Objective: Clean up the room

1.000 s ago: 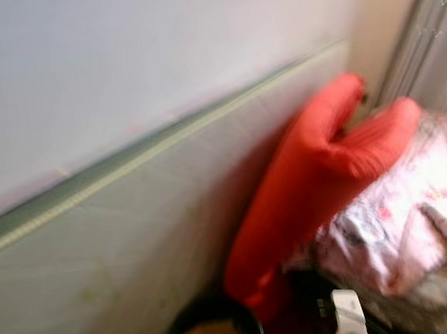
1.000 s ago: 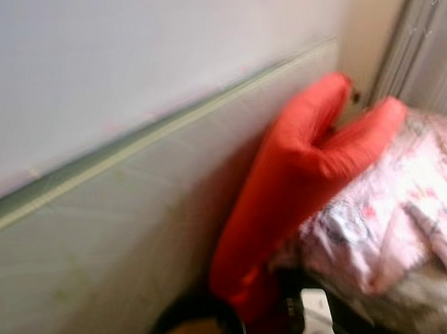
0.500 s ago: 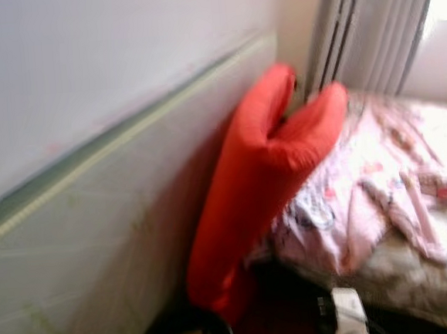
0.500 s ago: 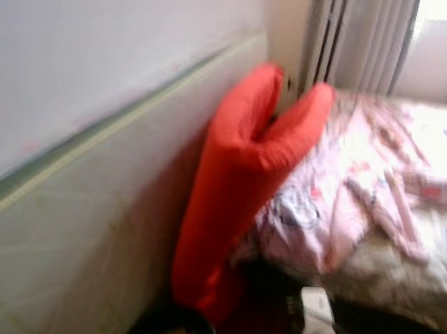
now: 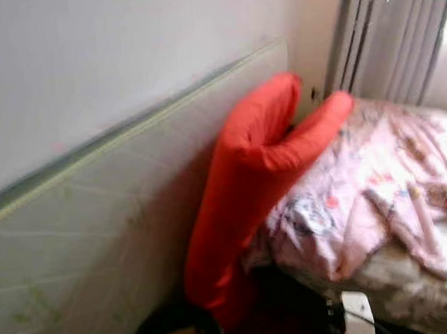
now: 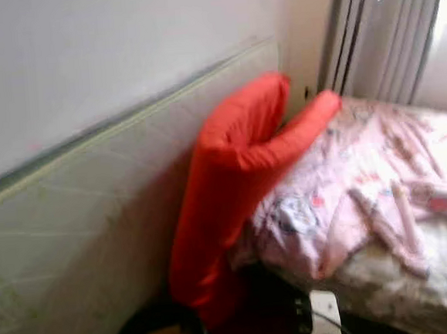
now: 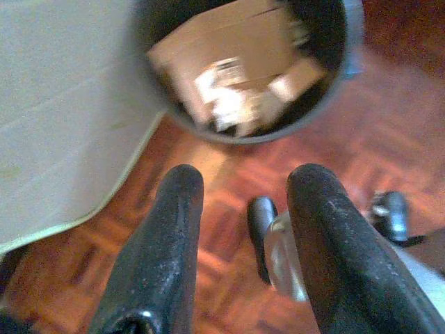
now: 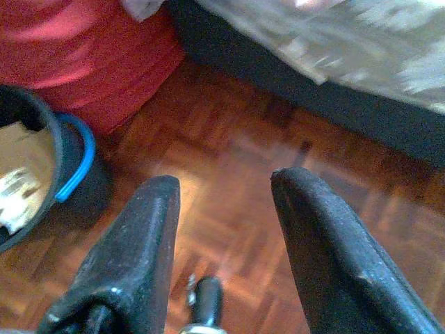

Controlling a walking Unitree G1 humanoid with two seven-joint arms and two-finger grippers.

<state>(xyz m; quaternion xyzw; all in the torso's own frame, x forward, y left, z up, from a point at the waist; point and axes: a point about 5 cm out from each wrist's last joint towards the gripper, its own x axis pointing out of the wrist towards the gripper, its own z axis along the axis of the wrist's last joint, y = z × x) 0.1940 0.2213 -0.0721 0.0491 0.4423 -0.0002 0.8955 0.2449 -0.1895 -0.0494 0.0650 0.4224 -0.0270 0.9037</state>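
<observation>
Your left gripper hangs with its jaws apart, holding nothing, above the parquet floor just short of the bin. Your right gripper is likewise spread and empty over the same floor, the bin to one side.

You have one dark bin with a blue rim, cardboard and paper scraps inside it. One red cushion stands bent between the pale mattress leaning on the wall and the bed. One pink patterned blanket lies rumpled on the bed. Grey curtains hang behind. The head views are blurred.
</observation>
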